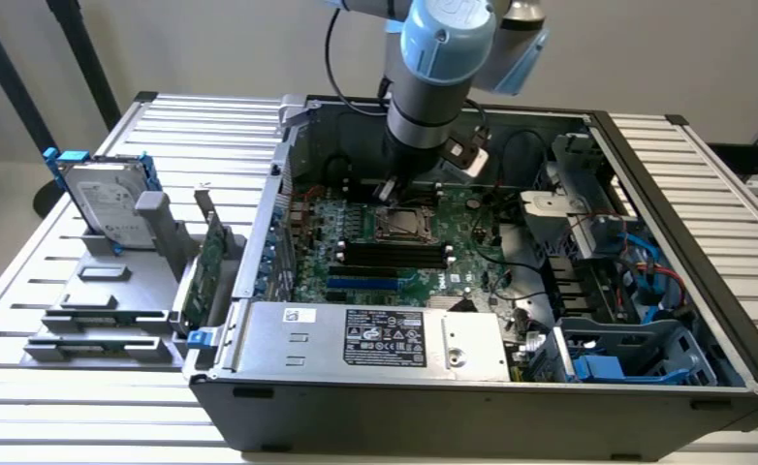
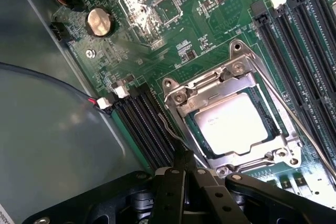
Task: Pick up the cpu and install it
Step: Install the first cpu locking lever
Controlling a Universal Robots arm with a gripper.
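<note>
Gripper (image 2: pixel 181 163) pinched closed, empty, hovering beside the socket; the cpu (image 2: pixel 233 124) sits seated inside it, its markings unreadable.

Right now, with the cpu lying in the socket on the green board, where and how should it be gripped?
Probably from straight above, across two opposite edges of the cpu. It lies flat, its silver top facing up, and the metal socket frame surrounds it, so no side approach looks open. The gripper, shut, sits beside the frame.

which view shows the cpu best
The wrist view: the cpu sits close up in its socket frame, its silver top plain. The exterior view shows it small, just below the arm.
</note>
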